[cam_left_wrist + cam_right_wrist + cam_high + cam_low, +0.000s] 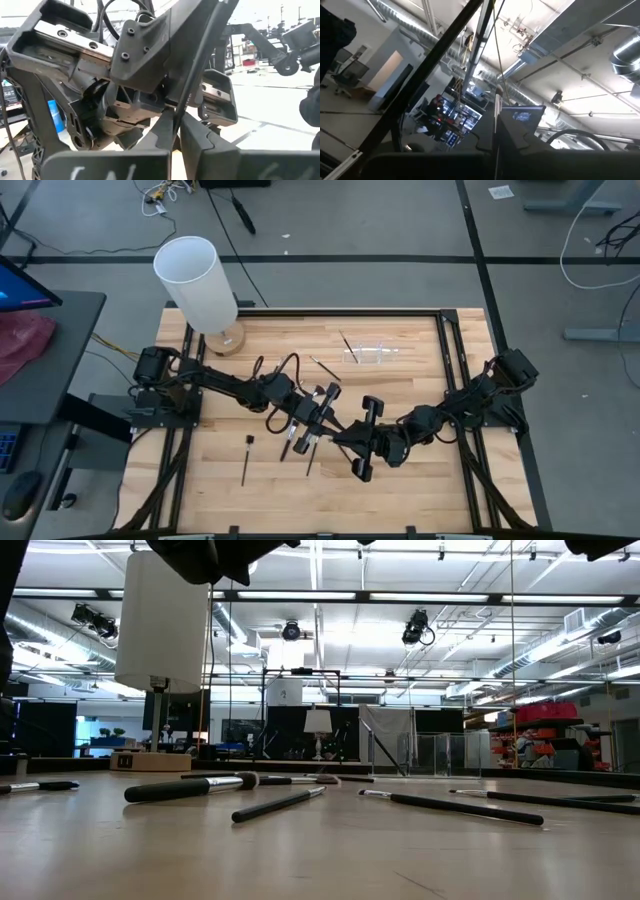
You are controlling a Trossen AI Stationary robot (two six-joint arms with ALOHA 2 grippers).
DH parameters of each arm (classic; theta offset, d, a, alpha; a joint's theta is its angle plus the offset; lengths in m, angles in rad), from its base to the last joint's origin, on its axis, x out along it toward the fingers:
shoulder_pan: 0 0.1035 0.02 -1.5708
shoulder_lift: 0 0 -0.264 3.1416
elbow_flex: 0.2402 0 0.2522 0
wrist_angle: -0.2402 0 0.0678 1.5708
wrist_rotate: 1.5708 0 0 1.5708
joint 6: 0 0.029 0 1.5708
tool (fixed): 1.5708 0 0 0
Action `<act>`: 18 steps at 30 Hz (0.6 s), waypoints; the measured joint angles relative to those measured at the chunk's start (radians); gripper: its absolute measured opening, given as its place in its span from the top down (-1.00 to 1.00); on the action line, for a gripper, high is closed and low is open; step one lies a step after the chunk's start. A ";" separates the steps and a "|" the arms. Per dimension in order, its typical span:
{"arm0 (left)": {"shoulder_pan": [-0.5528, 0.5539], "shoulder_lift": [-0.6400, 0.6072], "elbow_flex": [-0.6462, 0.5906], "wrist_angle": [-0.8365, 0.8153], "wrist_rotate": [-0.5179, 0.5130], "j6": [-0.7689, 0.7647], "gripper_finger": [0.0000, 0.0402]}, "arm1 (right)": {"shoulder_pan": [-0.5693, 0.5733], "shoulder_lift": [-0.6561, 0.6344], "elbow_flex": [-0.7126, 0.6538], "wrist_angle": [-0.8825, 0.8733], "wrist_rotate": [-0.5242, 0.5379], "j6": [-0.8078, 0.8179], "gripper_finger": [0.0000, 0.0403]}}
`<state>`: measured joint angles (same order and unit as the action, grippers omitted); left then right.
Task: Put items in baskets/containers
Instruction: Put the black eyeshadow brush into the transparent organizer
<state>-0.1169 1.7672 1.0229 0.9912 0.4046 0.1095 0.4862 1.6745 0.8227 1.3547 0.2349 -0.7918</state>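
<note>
Your left gripper and right gripper meet mid-counter. Both sets of fingers are pinching one dark brush.

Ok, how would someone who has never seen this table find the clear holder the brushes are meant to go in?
Start at the tall white cylinder on its round wooden base at the table's far left corner. Move right along the far edge, past the middle, to the clear holder, a low transparent box. Unlike the dark brushes scattered nearer the arms, it shows only as faint glints on the wood.
</note>
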 joint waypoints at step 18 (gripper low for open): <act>0.001 -0.064 0.000 -0.401 -0.303 0.002 0.95 | 0.165 -0.059 -0.001 -0.217 0.725 0.149 0.43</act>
<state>-0.1160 1.7029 1.0229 0.5901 0.1019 0.1110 0.6509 1.6156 0.8215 1.1379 0.9598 -0.6427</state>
